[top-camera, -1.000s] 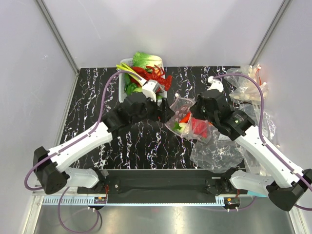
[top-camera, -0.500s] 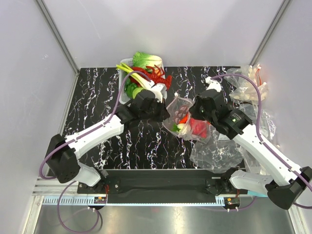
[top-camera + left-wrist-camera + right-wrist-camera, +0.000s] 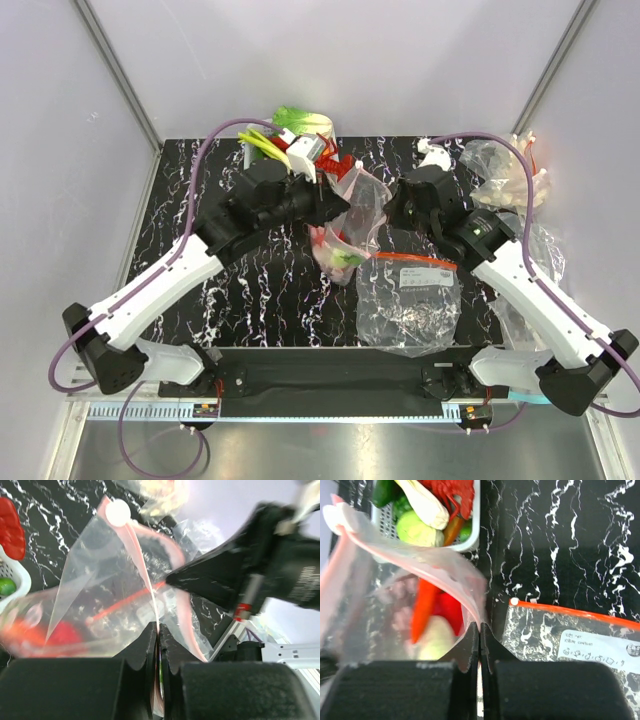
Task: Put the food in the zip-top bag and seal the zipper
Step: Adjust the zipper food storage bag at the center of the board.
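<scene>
Nearest, a flat clear plastic bag with an orange-red strip (image 3: 410, 295) lies on the black marbled counter (image 3: 180, 190). Beyond it, the dotted clear zip-top bag (image 3: 350, 215) hangs between the arms. The left end effector (image 3: 159, 645) is clamped on one side of its pink mouth strip (image 3: 145, 575) and the right end effector (image 3: 480, 630) pinches the other side. Red and green toy food pieces (image 3: 335, 252) sit inside. Farthest, a white plastic basket (image 3: 470, 542) holds a red toy lobster (image 3: 452, 490) and a pale green toy cabbage (image 3: 300, 120).

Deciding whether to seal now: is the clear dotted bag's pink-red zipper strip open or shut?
Open: the left wrist view shows the pink-red zipper strip parted into two lips bowed apart.
</scene>
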Controlling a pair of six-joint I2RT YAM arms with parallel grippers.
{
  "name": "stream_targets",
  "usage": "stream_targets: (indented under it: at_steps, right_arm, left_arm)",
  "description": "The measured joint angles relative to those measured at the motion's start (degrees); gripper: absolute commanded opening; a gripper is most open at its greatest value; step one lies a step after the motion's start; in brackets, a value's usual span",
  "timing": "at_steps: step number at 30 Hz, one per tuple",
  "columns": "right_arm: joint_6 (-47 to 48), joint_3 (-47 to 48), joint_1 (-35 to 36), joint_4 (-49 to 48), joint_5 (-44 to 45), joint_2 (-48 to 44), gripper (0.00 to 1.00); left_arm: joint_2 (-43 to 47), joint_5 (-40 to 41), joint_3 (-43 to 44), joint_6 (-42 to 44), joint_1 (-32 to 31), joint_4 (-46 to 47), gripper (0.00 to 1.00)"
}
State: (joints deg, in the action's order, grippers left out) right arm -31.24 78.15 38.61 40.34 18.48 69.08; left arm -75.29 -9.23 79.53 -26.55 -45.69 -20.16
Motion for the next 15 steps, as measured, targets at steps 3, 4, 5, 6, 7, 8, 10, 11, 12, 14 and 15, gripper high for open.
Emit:
stream_targets:
  at_steps: [3,4,5,6,7,8,10,11,12,14,15]
  right_arm:
    - [-0.28,-1.2,0.0,0.31,0.13,0.07,0.0]
    - [-0.31,-1.33,0.0,0.63,0.15,0.09,0.0]
    - [-0.31,-1.33,0.0,1.01,0.26,0.11,0.0]
    - [-0.28,-1.25,0.0,1.38,0.52,0.09,0.0]
    - [-0.28,-0.98,0.0,1.75,0.68,0.09,0.0]
    - [-0.24,-0.52,0.0,2.27,0.94,0.11,0.0]
    - [-0.09,0.68,0.0,3.06,1.11,0.09,0.0]
    - [-0.02,1.55,0.0,3.23,1.11,0.09,0.0]
    - [0.09,2.32,0.0,3.23,1.09,0.09,0.0]
    - [0.48,2.99,0.0,2.54,0.52,-0.39,0.0]
    - [0.63,2.93,0.0,2.29,0.04,-0.76,0.0]
  left_arm:
    - [0.9,0.0,0.0,0.15,-0.02,0.04,0.08]
    - [0.9,0.0,-0.09,0.15,-0.02,0.07,0.08]
    - [0.87,0.0,-0.35,0.15,-0.02,0.07,0.08]
    - [0.87,0.0,-0.74,0.15,-0.04,0.02,0.08]
    - [0.87,0.0,-1.25,0.15,-0.07,0.13,0.08]
    - [0.87,0.04,-1.75,0.17,-0.07,0.2,0.08]
    - [0.81,0.2,-2.78,0.2,-0.07,0.17,0.08]
    - [0.74,0.24,-3.08,0.22,-0.07,0.24,0.09]
    - [0.55,0.24,-3.3,0.2,-0.07,0.28,0.09]
    - [-0.02,0.2,-3.58,0.22,-0.07,0.7,0.19]
    - [-0.42,0.2,-3.74,0.52,-0.07,0.79,0.28]
